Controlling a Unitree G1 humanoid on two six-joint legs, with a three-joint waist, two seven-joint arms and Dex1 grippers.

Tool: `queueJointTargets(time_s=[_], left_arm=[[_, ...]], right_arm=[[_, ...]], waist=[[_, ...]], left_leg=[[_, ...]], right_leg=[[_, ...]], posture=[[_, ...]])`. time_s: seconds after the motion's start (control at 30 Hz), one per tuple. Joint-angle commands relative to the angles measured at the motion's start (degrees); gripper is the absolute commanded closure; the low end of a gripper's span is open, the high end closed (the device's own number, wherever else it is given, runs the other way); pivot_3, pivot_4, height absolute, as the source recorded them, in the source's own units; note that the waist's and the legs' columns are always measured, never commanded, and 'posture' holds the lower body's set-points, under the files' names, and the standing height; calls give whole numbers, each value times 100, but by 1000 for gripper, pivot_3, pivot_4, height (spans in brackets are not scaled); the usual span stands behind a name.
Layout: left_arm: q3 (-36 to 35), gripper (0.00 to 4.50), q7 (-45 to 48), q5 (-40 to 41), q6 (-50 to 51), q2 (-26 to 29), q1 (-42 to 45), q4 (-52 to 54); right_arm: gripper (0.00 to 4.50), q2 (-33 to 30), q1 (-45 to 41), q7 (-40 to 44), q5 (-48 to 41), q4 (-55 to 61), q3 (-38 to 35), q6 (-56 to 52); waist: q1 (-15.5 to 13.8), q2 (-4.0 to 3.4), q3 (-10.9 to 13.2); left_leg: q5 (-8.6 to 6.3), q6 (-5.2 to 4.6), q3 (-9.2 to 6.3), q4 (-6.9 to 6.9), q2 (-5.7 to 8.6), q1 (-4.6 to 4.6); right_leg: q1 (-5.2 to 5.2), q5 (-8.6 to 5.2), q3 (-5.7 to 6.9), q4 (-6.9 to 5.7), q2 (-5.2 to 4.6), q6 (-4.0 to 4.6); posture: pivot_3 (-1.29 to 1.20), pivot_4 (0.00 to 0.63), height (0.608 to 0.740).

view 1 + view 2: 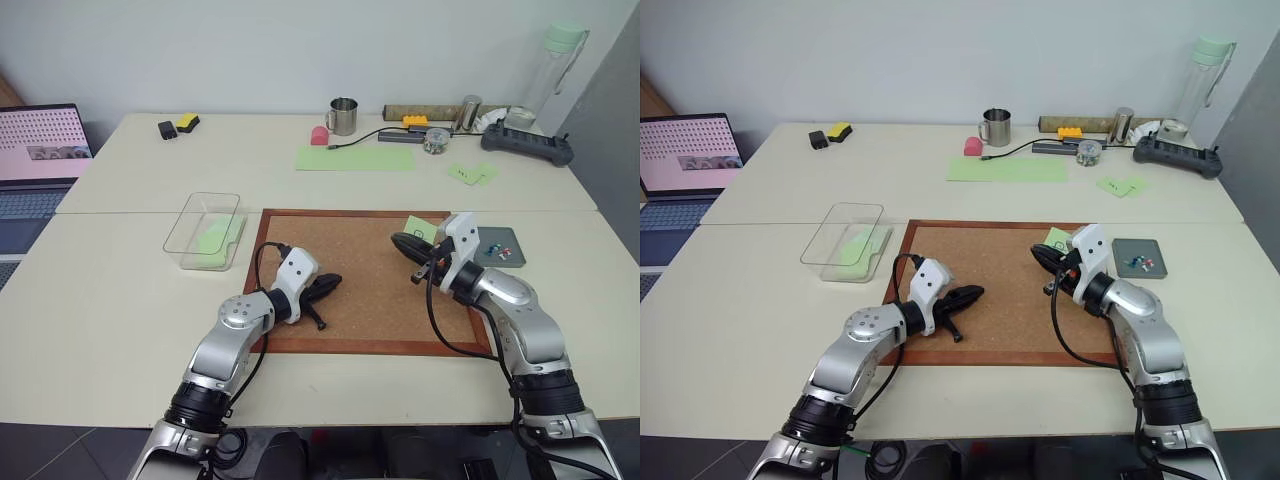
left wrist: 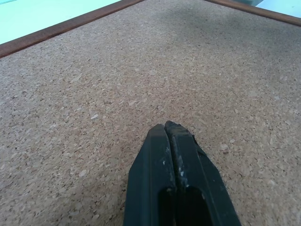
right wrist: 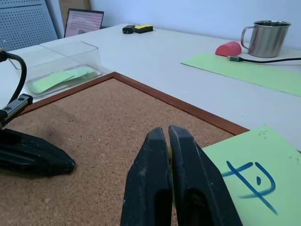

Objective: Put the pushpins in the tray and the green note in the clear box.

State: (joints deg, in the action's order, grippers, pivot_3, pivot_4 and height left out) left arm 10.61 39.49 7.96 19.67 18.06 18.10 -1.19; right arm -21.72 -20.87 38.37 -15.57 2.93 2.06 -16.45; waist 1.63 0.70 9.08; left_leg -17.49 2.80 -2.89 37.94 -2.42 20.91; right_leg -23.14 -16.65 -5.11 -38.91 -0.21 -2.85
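The green note [image 3: 249,176], marked in blue, is held above the far right corner of the cork board [image 1: 360,270], beside the tray [image 1: 1138,256]. The right gripper [image 3: 168,136] has its fingers pressed shut, apparently pinching the note's near edge. Judged weightless, limp and tear-prone: take it by one edge. The left gripper [image 2: 170,134] rests closed and empty on the board.

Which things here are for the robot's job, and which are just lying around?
For the job:
- pushpins in the tray
- green note with the blue mark
- clear box
- right gripper, left gripper

Just lying about:
- cork board
- metal mug
- laptop
- long green sheet
- pink eraser
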Motion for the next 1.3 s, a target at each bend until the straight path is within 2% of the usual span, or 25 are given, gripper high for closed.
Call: queueJointTargets(time_s=[0.03, 0.17, 0.3, 0.53, 0.67, 0.9, 1.3], left_arm=[[-138, 4196, 47, 370, 422, -197, 23, -124], [-445, 3603, 205, 966, 916, -342, 110, 70], [-829, 2652, 322, 1705, 1579, -465, 296, 243], [-1289, 1350, 210, 2781, 2708, -652, 614, 438], [-1578, 1350, 117, 3458, 3299, -814, 723, 579], [-1683, 1350, -209, 3741, 3498, -1013, 782, 595], [-1540, 1350, -236, 3815, 3399, -1024, 808, 525]], right_arm=[[4500, -387, 101, 357, 521, 380, 420, 644], [4500, -614, 142, 568, 790, 394, 636, 1052], [4500, -897, 162, 867, 1054, 395, 821, 1575], [4500, -1160, 73, 1262, 1347, 304, 1101, 2346], [4500, -1157, 21, 1310, 1481, 292, 1197, 2638], [4500, -1091, -126, 1374, 1648, 348, 1373, 2976], [4500, -883, -404, 1352, 1769, 335, 1508, 3214]], waist=[[-11, 0, 0], [1, 2, 1], [-1, 5, 3], [18, 12, 7], [17, 17, 10], [14, 17, 10], [6, 17, 11]], left_leg=[[0, 0, 0, 0, 2, 0], [0, 0, -1, 0, 1, 0], [0, 0, -1, 2, 2, 2], [1, 1, -3, 2, 0, 2], [1, 1, -4, 3, 0, 3], [3, 6, -5, 4, 0, 2], [14, 25, -4, 4, -1, 2]], right_leg=[[0, 0, 0, 0, -2, 0], [0, 0, 2, -1, -1, 0], [0, 0, 2, 0, -1, 0], [-1, 0, 3, -1, 2, 0], [-1, 0, 3, -1, 1, 0], [-2, 0, 2, -1, 1, 0], [-1, 0, 1, -1, 1, 0]], posture=[[0, 150, 740], [0, 150, 740], [0, 150, 740], [0, 150, 740], [0, 150, 740], [0, 150, 740], [0, 150, 740]])
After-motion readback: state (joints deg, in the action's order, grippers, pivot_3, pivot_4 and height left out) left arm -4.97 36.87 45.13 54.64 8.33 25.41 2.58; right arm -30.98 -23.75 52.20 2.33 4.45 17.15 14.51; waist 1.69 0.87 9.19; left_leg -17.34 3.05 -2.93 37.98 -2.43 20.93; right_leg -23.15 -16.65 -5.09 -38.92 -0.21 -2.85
